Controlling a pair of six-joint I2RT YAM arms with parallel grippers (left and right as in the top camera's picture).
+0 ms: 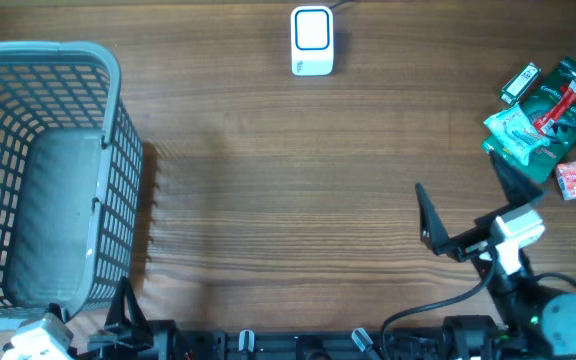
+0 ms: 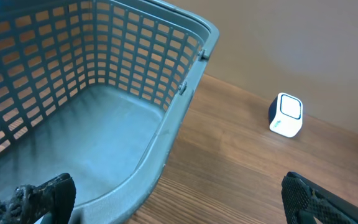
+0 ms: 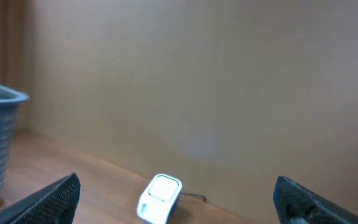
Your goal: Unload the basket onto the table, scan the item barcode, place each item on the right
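So the packets (image 1: 553, 115) sit at the far right edge of the table (image 1: 298, 200), just beyond and right of the right gripper (image 1: 463, 190) — jaws wide open, empty; the left gripper (image 2: 179, 208), open too, is way over by the basket (image 1: 111, 110) — right arm's nearer.

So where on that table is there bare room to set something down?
The widest bare wood lies mid-table, between the basket on the left, the white scanner at the far edge and the right arm. The basket is empty too. The far right corner is crowded with small packets.
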